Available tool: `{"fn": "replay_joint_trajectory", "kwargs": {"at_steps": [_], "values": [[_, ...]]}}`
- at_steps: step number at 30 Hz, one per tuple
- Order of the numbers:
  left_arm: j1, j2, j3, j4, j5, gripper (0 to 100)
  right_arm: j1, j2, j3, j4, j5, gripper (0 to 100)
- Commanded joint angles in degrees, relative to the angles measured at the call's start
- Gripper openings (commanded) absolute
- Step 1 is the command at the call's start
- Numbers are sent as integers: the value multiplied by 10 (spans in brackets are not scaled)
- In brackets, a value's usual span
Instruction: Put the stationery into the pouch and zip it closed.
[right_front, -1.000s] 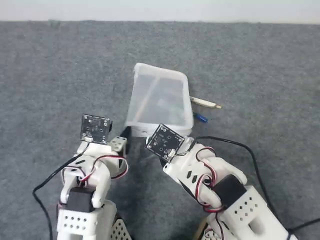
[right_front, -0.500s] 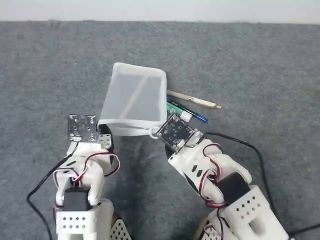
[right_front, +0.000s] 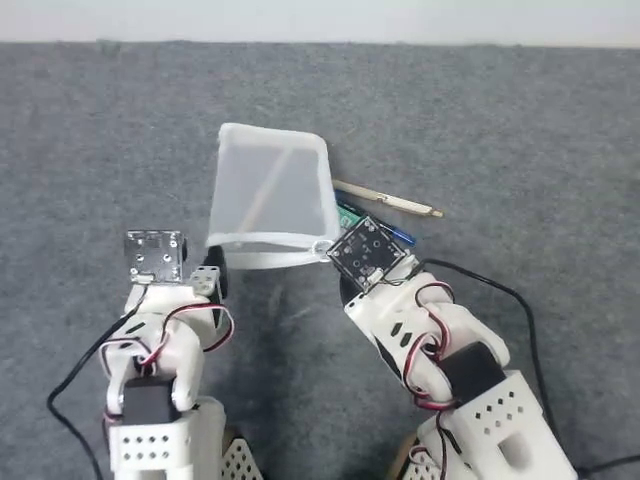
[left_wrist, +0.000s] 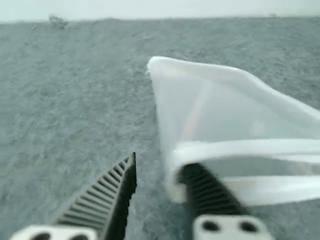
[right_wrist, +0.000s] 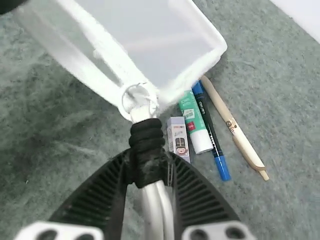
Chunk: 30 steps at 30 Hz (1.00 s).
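1. Grey carpeted table (right_front: 520, 130): carries all the items.
2. Pouch (right_front: 270, 190): translucent white and lying ahead of both arms. Its zipper edge is nearest them and spans from one gripper to the other. A pale, slanted stick shape shows through the wall; what it is cannot be told.
3. Left gripper (left_wrist: 160, 167): jaws set slightly apart at the pouch's near corner. One finger (left_wrist: 205, 192) sits against the white zipper band, while the other stands clear over bare carpet. Nothing is clamped.
4. Right gripper (right_wrist: 147, 156): jaws narrow, pinched on the black zipper pull (right_wrist: 146, 145), which joins a ring at the pouch's other near corner.
5. Stationery: all of it lies on the carpet outside the pouch, just beside its right-arm side.
   - Beige pen (right_wrist: 235, 132): outermost.
   - Blue pen (right_wrist: 212, 142): next to the beige pen.
   - Green-and-white glue stick (right_wrist: 195, 125): touching the blue pen.
   - Small white block (right_wrist: 177, 139): nearest the right gripper.
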Motion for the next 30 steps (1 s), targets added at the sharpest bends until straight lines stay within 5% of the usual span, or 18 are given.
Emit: {"fn": "replay_joint_trajectory", "kwargs": {"at_steps": [1,14,23,30], "values": [[-31,-7,-39,4,71,303,10,-22,-45,25,-4,8],[22,-4,6,-44,19,288,8,-58,-76,72,11,7],[47,-3,15,-55,0,272,-60,-177,-74,138,14,7],[54,-4,-2,-55,-1,77,-60,-179,-70,140,23,8]]}}
